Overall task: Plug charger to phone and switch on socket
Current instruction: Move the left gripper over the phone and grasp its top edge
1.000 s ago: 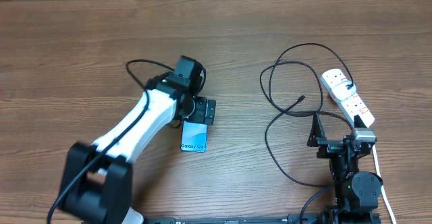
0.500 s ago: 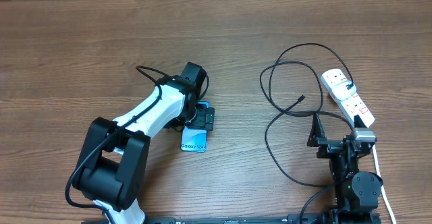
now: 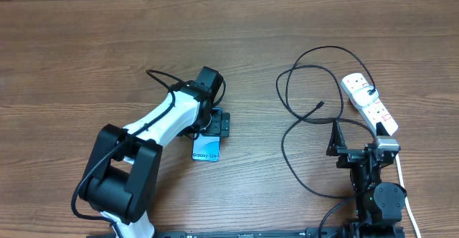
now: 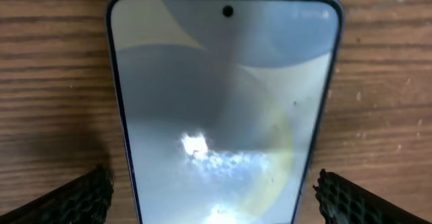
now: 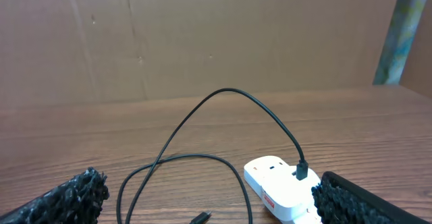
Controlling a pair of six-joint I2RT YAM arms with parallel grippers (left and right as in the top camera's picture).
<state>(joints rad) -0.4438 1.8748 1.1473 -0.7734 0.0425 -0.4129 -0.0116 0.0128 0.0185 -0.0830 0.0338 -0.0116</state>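
Wood-grain table [image 3: 72, 51] bears the phone [image 4: 223, 102] flat, so I straddle it with left gripper [image 4: 212, 200] fingers apart, right gripper [image 5: 212, 197] likewise spread near the charger [image 5: 226, 90].

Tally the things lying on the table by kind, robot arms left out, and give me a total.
Smartphone: 1
Black charger cable: 1
White power strip: 1
Total: 3

phone [image 3: 206, 150] partly hidden under left end effector [image 3: 214, 123], socket [image 5: 273, 183] cropped at bottom edge
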